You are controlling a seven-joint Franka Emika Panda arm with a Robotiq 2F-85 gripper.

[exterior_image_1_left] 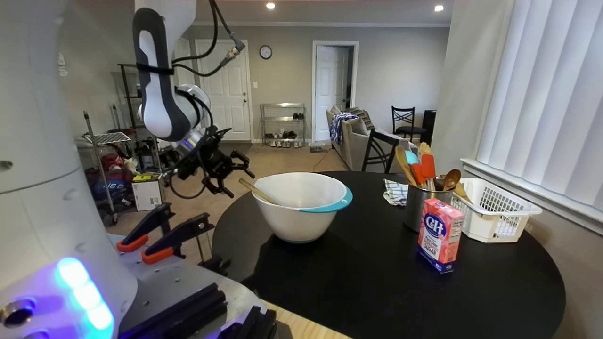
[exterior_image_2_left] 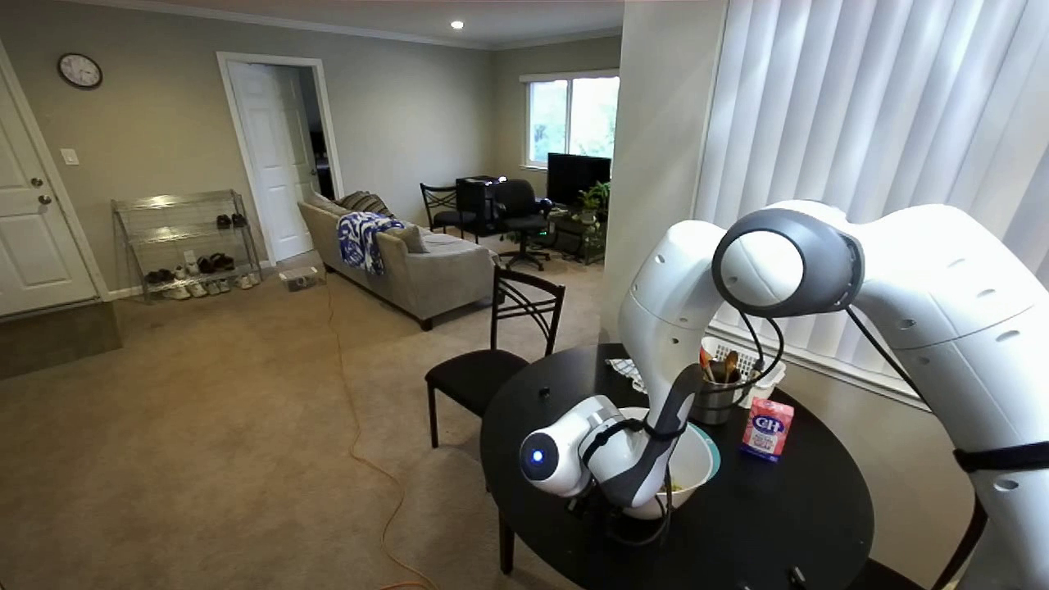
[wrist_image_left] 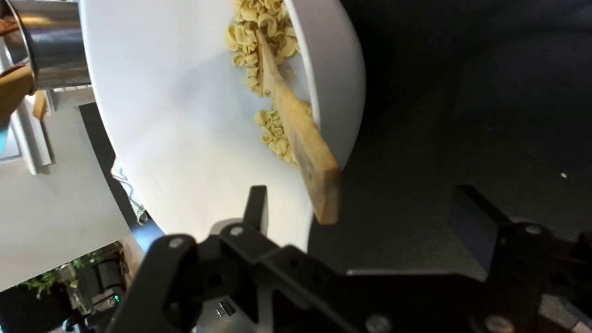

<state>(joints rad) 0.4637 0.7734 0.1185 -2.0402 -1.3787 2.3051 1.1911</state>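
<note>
Indoors, black table on beige carpet near white blinds, gripper splayed wide.

1. Wooden utensil: far end lost in the pasta — can't tell spoon or spatula.
2. Bowl: cropped by the wrist view's top edge, pasta too.
3. Gripper: mostly behind the arm's wrist end in an exterior view; cut by the wrist view's bottom edge.
4. Metal canister: cropped at left in the wrist view, tools in it blurred.
5. Sugar box: small print unreadable.
6. White speck on the black table — too small to identify.
</note>
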